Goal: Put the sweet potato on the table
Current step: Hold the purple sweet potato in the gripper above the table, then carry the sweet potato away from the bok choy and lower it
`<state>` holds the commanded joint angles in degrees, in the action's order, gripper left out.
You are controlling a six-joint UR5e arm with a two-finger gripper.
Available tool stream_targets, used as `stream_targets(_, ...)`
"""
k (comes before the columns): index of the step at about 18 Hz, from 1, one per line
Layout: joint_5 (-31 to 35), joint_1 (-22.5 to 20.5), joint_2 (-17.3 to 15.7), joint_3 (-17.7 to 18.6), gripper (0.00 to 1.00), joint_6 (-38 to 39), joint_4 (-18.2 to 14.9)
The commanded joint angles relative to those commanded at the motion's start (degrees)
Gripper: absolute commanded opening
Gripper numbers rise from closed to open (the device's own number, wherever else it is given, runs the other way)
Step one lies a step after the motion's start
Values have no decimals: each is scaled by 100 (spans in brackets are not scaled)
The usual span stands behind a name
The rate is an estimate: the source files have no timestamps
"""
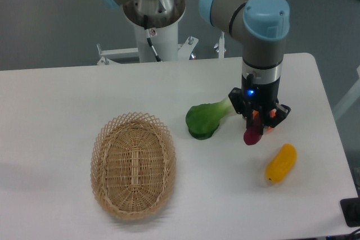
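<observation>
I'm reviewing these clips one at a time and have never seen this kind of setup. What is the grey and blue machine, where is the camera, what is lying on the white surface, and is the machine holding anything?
The grey and blue machine is a jointed robot arm mounted behind a white table. There is only one picture, from a fixed camera looking down at the table from the front. At the arm's tip is a claw with two fingers. It is shut on a small dark purple sweet potato, which hangs pointing down; whether it touches the tabletop is unclear. On the table lie an empty oval wicker basket, a green leafy vegetable and a yellow-orange oblong vegetable.
</observation>
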<state>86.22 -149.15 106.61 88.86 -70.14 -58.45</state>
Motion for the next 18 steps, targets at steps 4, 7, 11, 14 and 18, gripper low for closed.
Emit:
stream_targets(4, -9, 9, 9, -18, 34, 35, 0)
stream_targets(7, -9, 35, 105, -9, 34, 88, 26)
stream_targets(11, 70, 167, 281, 0, 33, 298, 333)
stream_targets(14, 79, 176, 395, 17, 33, 456, 422)
stream_targets(18, 158, 360, 746, 0, 33, 1035, 1052)
